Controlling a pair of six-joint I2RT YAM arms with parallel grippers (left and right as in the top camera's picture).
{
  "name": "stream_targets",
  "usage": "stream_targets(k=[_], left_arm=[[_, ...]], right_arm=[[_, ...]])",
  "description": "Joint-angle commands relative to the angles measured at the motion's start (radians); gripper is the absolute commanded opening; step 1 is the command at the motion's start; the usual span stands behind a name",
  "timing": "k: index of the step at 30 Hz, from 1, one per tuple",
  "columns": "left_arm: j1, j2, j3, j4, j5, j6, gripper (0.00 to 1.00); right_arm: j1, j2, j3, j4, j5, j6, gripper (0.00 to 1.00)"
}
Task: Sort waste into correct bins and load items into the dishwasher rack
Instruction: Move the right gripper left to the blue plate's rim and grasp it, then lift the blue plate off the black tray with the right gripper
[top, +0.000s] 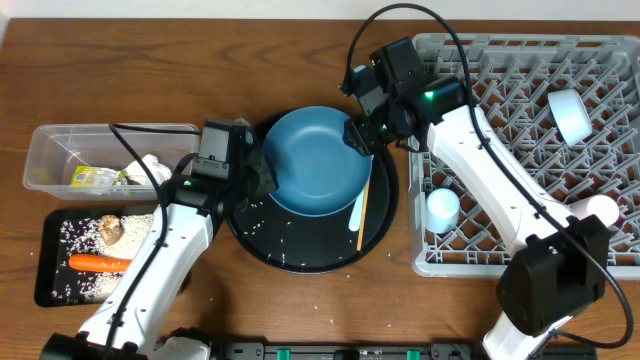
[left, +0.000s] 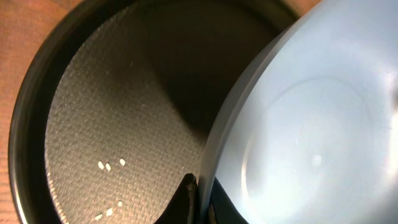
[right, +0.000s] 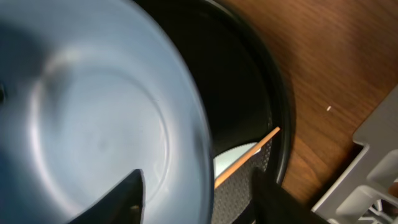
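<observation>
Dark blue plate (top: 315, 160) hangs tilted over the round black tray (top: 300, 258) mid-bench; left fingers (left: 185, 200) clamped on its left rim; right fingers (right: 124, 196) straddle the right rim, apart; best seat them deep before the left lets go.

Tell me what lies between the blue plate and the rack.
In the overhead view, a white spoon and a chopstick lie on the round tray beside the plate; then a bare strip of table before the rack.
</observation>
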Motion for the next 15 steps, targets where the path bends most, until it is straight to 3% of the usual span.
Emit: stream_targets(k=[1, 4, 11, 15], left_arm=[[-0.002, -0.008, -0.001, -0.013, 0.017, 0.029, 0.06], [-0.002, -0.008, -0.001, -0.018, 0.017, 0.029, 0.06], [-0.002, -0.019, -0.001, -0.016, 0.040, 0.028, 0.06], [-0.002, -0.034, -0.001, -0.017, 0.039, 0.029, 0.06]], right_arm=[[0.008, 0.016, -0.008, 0.009, 0.014, 0.013, 0.37], [0.008, 0.016, -0.010, 0.009, 0.016, 0.023, 0.29], [0.011, 0.039, -0.029, 0.013, 0.016, 0.039, 0.30], [0.011, 0.053, -0.030, 0.015, 0.016, 0.046, 0.24]])
